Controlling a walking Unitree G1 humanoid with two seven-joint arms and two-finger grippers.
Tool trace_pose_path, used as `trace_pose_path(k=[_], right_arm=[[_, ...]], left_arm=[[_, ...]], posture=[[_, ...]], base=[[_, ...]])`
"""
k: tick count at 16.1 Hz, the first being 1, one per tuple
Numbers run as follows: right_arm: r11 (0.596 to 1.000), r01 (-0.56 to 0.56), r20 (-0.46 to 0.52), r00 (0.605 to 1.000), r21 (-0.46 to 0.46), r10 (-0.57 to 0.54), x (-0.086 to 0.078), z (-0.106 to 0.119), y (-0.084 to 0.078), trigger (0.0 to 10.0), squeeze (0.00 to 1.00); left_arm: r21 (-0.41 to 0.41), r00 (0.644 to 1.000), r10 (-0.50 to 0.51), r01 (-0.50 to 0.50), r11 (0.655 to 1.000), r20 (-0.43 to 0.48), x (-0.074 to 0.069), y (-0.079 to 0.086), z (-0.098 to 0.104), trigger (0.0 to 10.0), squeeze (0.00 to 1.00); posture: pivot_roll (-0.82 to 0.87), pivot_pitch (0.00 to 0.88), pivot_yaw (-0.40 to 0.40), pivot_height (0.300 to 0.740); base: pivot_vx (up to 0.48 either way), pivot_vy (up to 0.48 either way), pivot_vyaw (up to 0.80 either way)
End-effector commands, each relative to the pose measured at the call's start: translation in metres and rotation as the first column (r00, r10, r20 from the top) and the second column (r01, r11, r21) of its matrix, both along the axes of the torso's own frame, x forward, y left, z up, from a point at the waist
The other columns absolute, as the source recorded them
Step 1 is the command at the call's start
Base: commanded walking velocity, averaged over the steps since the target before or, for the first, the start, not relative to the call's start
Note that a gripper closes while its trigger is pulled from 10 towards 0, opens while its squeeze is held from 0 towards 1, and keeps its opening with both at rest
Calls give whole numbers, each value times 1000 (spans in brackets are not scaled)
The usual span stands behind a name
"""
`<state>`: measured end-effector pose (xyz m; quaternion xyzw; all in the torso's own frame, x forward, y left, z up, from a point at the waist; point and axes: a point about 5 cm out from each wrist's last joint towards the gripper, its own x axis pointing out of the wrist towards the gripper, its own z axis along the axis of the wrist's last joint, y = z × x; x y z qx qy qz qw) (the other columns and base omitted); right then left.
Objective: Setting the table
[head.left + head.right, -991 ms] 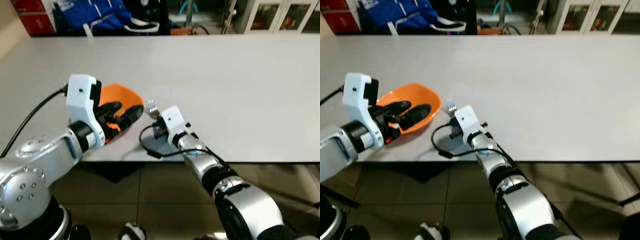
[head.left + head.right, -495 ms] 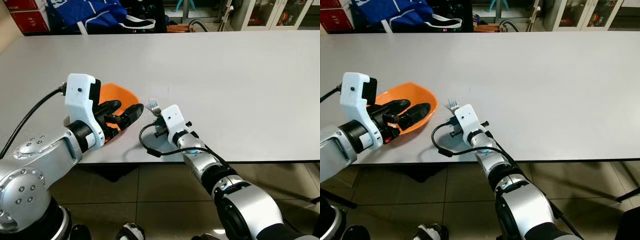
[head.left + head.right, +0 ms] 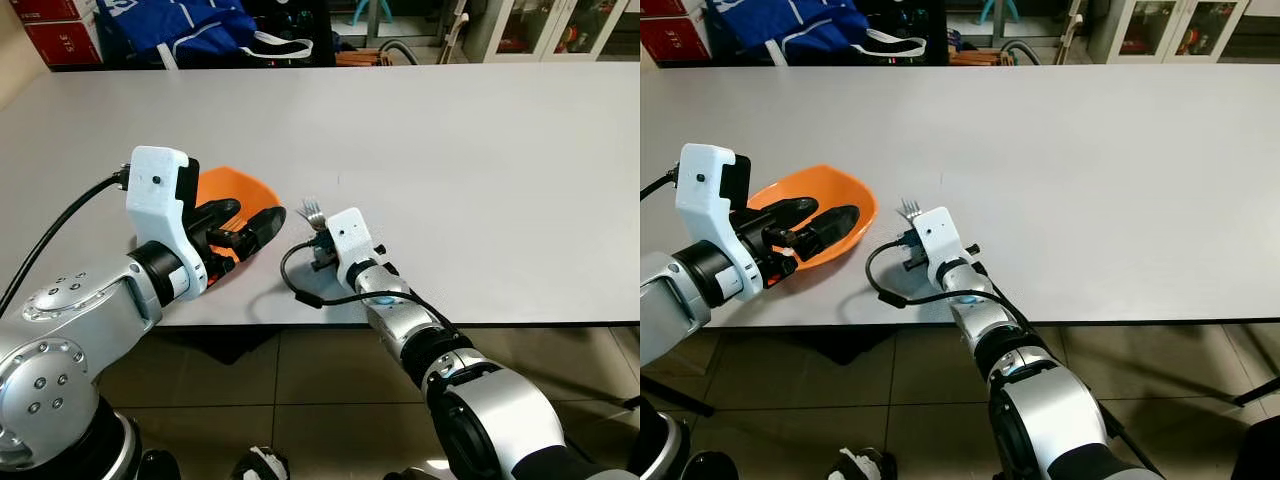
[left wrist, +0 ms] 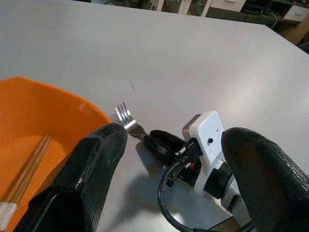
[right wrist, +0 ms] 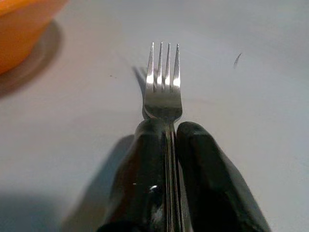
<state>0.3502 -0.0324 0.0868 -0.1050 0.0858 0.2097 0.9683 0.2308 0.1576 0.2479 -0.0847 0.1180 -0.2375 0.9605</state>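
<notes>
Hidden parts: most of the fork's (image 5: 163, 92) handle is covered by the two black fingers (image 5: 140, 169) of the right gripper (image 5: 166, 145); part of the orange bowl (image 3: 815, 195) is screened by the left gripper (image 3: 240, 228) and its white wrist housing.
Hard to make out: the far end of the chopsticks (image 4: 26, 166) is cut off at the picture's edge; the things beyond the tabletop's (image 3: 480, 150) far side are seen as blue fabric and cabinets, no more.
Fork: metal, silver, four tines, bright glints on the tines; it is held low over the grey tabletop near the front edge, just beside the bowl, tines pointing away from the robot.
Right gripper: its fingers are closed on the fork's neck, one on each side.
Left gripper: its fingers are spread apart, nothing is held between them; they are placed over the bowl's near rim.
Bowl: orange, shallow, set on the tabletop to the left of the fork.
Bowl contents: a pair of wooden chopsticks is seen lying inside.
</notes>
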Motion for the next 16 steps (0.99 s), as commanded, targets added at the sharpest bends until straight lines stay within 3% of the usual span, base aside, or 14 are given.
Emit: trace_pose_path(k=[1,11,16], right_arm=[[1000,14,-102,995,-25,-16,-10,-20,-3,10000,1000],[999,37,-213,976,-16,-39,-18,-38,-11,10000,1000],[995,87,-240,966,-55,-98,-19,-46,-26,10000,1000]], left_arm=[[20,1000,9,-9,1000,9,-4,2,1,10000,0],[20,1000,1,-1,1000,2,-5,1,-1,10000,0],[18,1000,-4,4,1000,-1,-5,1,-1,10000,0]], posture=[[199,91,61,740],[197,99,62,740],[194,104,64,740]], base=[[0,0,0],[0,0,0],[0,0,0]])
